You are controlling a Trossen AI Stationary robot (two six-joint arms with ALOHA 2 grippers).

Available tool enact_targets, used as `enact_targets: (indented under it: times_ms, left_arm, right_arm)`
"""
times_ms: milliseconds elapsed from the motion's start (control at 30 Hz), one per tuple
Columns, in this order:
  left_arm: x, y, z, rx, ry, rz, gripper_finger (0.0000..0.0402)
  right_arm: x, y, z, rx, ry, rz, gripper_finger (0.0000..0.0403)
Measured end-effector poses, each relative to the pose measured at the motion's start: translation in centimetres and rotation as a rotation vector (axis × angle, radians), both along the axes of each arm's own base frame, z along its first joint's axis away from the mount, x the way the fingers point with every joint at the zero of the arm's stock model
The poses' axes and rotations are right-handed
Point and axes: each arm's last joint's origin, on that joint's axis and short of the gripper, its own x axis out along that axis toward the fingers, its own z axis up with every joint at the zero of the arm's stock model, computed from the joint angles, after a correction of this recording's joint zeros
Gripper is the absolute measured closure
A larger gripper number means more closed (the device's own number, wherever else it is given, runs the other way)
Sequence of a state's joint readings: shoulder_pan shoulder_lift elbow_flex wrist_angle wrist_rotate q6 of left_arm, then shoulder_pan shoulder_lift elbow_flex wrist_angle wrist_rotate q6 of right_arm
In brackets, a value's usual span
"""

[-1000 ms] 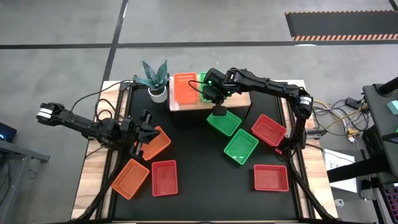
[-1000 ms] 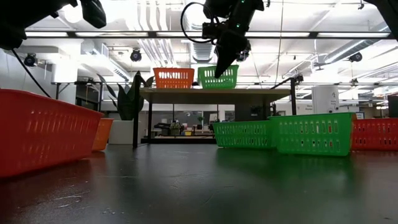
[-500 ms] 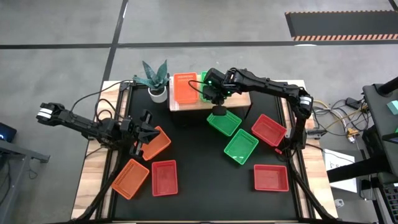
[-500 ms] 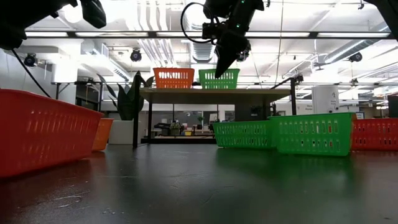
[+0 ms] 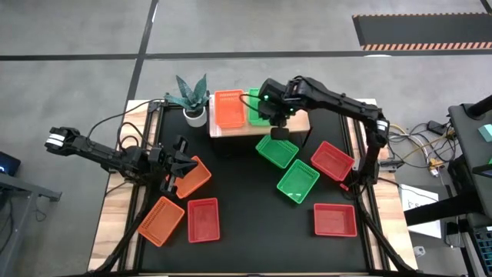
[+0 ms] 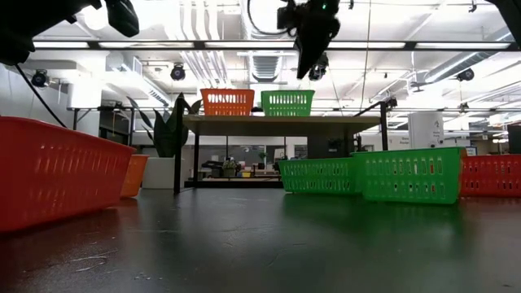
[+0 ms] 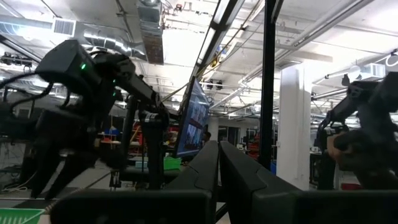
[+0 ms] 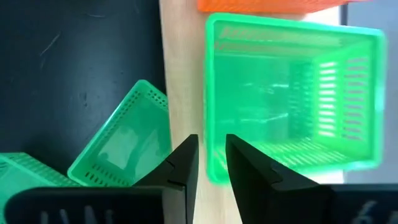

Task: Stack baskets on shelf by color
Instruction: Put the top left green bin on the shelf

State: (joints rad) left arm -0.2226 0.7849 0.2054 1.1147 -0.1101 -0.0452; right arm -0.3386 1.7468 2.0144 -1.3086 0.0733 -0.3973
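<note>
An orange basket point(image 5: 228, 109) and a green basket point(image 5: 256, 108) rest side by side on their bottoms on the shelf point(image 5: 298, 123). They also show in the low view, orange point(image 6: 226, 102) and green point(image 6: 286, 103). My right gripper point(image 8: 211, 144) points down, narrowly open and empty. It hangs above the shelf's near edge, clear of the green basket point(image 8: 292, 93). It also shows in the high view point(image 5: 280, 132) and the low view point(image 6: 312, 61). My left gripper point(image 7: 219, 146) is shut and empty, held level above an orange basket point(image 5: 194, 177) at the table's left.
On the black tabletop lie two green baskets point(image 5: 277, 151) point(image 5: 297, 181), three red baskets point(image 5: 332, 160) point(image 5: 334, 219) point(image 5: 203, 219) and another orange basket point(image 5: 161, 221). A potted plant point(image 5: 192, 98) stands left of the shelf. The shelf's right third is bare wood.
My right gripper has risen from the near rim of the green basket on the shelf and gone a little toward the table's right edge. The basket stays level on the shelf beside the orange one.
</note>
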Motion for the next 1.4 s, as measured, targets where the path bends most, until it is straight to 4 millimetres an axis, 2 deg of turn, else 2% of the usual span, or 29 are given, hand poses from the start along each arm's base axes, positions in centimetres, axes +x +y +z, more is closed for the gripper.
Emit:
enact_targets:
  times_ms: [100, 167, 333, 567, 700, 967, 1400]
  left_arm:
    - [0.0, 0.0, 0.0, 0.0, 0.0, 0.0, 0.0402]
    - [0.0, 0.0, 0.0, 0.0, 0.0, 0.0, 0.0402]
    - [0.0, 0.0, 0.0, 0.0, 0.001, 0.0, 0.0402]
    - [0.0, 0.0, 0.0, 0.001, 0.001, 0.0, 0.0402]
    - [0.0, 0.0, 0.0, 0.001, 0.001, 0.0, 0.0402]
    - [0.0, 0.0, 0.0, 0.001, 0.001, 0.0, 0.0402]
    - [0.0, 0.0, 0.0, 0.002, 0.004, 0.001, 0.0402]
  right_arm:
    - [-0.8, -0.4, 0.9, -0.036, 0.003, -0.022, 0.0343]
    - [-1.3, -1.4, 0.8, -0.056, 0.024, -0.047, 0.0356]
    - [-2.4, -4.6, -0.5, -0.061, 0.063, -0.096, 0.0391]
    - [-3.7, -8.8, -2.4, -0.087, 0.043, -0.141, 0.0394]
    - [-3.6, -10.5, -3.3, -0.096, 0.002, -0.133, 0.0394]
    - [-3.2, -11.9, -4.6, -0.11, 0.001, -0.115, 0.0394]
    - [-2.9, -12.1, -4.5, -0.129, -0.026, -0.113, 0.0394]
